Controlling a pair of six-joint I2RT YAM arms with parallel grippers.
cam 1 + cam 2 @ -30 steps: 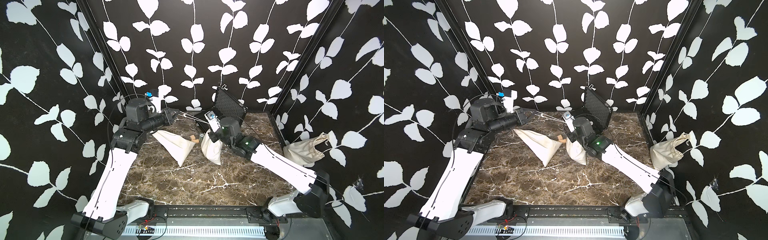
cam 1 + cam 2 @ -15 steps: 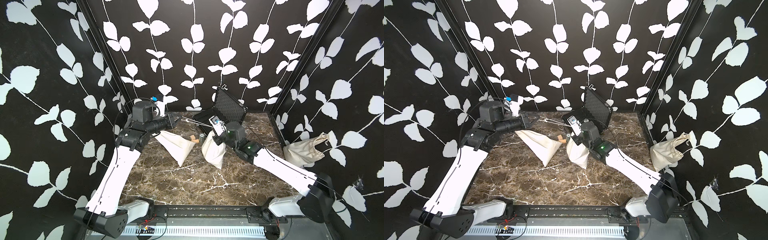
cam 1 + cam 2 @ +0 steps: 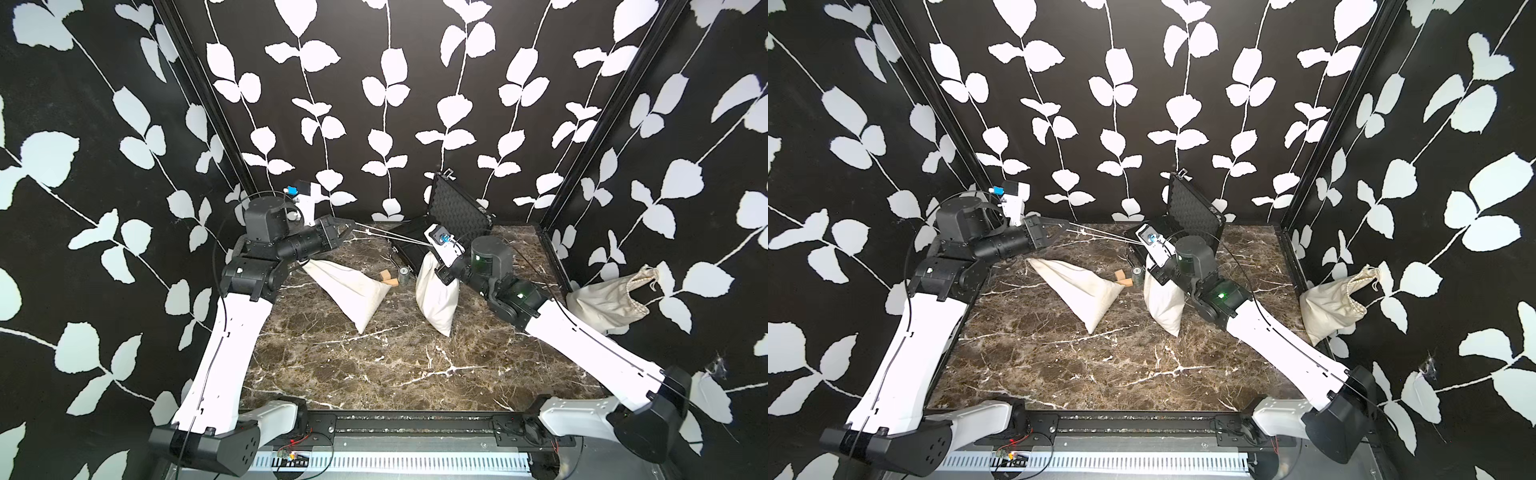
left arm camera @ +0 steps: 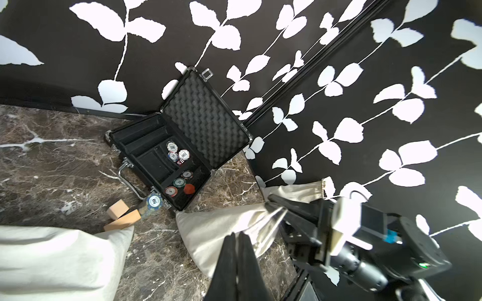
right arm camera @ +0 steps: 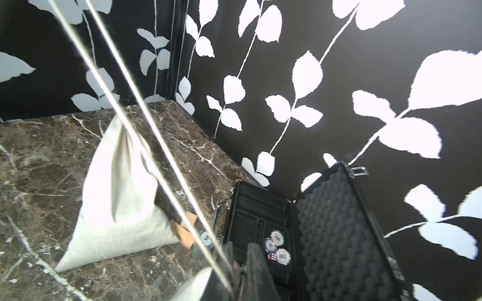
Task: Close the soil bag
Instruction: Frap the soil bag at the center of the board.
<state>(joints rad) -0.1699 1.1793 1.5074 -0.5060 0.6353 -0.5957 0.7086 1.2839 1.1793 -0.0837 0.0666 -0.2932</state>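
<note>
Soil bag (image 3: 436, 295) is hanging from the right gripper in front of the open case (image 3: 457, 208), soft and probably heavyish (neck and drawstrings (image 5: 155, 138) are the sensible holds). Right gripper (image 4: 270, 207) is pinching its neck, left gripper (image 3: 348, 227) is gripping the taut drawstrings; mouth is hiding inside that pinch, cinch unclear.

the cream cloth soil bag (image 3: 437, 297) hangs from the right gripper over the marble table (image 3: 374, 365), neck drawn up; its two drawstrings (image 3: 390, 235) stretch taut sideways from the neck, mouth seemingly cinched.

taut drawstring (image 3: 1100, 233) from soil bag (image 3: 1163, 303)
</note>
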